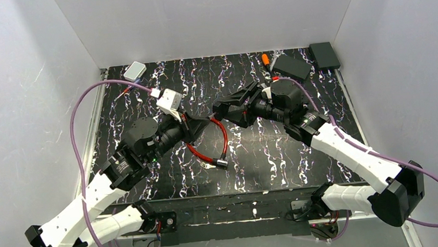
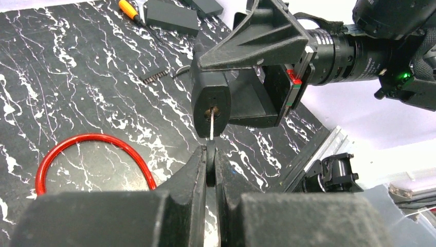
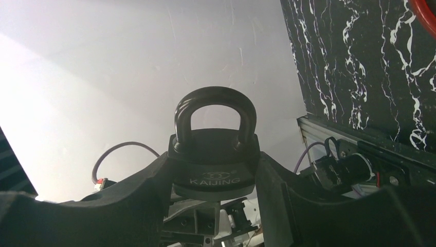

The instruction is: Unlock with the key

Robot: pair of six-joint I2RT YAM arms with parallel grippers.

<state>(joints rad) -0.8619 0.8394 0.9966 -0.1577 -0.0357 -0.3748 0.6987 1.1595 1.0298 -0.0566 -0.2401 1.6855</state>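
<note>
In the right wrist view a black padlock [image 3: 215,159] marked KAIJING sits between the two fingers of my right gripper [image 3: 215,172], which is shut on its body; the shackle [image 3: 215,110] is closed. In the left wrist view the padlock [image 2: 211,100] shows its underside with the keyhole [image 2: 211,110] facing me. My left gripper [image 2: 210,154] is shut on the black head of the key [image 2: 211,128], and the thin blade's tip reaches the keyhole. From above, the left gripper [image 1: 204,124] and the right gripper [image 1: 222,108] meet tip to tip over the middle of the table.
A red cable loop [image 1: 223,141] lies on the dark marbled table [image 1: 266,155] just below the grippers. Two black boxes [image 1: 291,66] [image 1: 324,55] and an orange-handled tool [image 1: 265,59] lie at the back right, a small white box [image 1: 135,70] at the back left.
</note>
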